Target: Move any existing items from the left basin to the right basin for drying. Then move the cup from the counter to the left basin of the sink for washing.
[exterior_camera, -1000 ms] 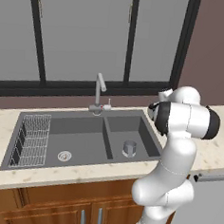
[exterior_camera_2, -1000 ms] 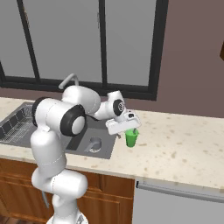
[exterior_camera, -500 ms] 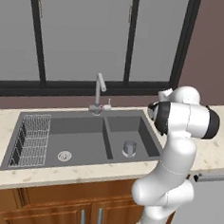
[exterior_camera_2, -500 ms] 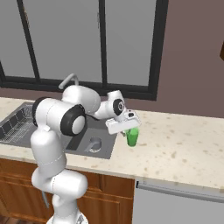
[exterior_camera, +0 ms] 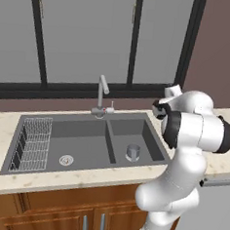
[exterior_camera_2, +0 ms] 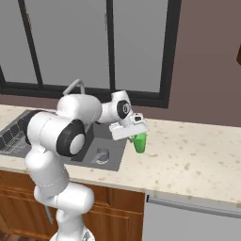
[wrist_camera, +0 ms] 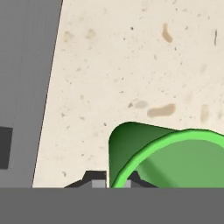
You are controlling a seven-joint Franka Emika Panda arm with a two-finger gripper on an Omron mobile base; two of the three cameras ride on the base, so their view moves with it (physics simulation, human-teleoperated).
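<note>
The green cup is on the beige counter, just right of the sink. My gripper comes down on it from above and is shut on its rim. In the hand view the cup sits at the bottom right, and the gripper pinches its near wall between the two dark tips. Whether the cup's base still touches the stone I cannot tell. The left basin holds the white wire rack and a round drain. The right basin is narrower.
A grey metallic cylinder stands in the right basin, near its front. The slim faucet rises behind the divider. A dark window frame runs along the back wall. Bare counter stretches to the right of the cup.
The fingers have closed onto the cup's rim. The arm and the cup have shifted.
</note>
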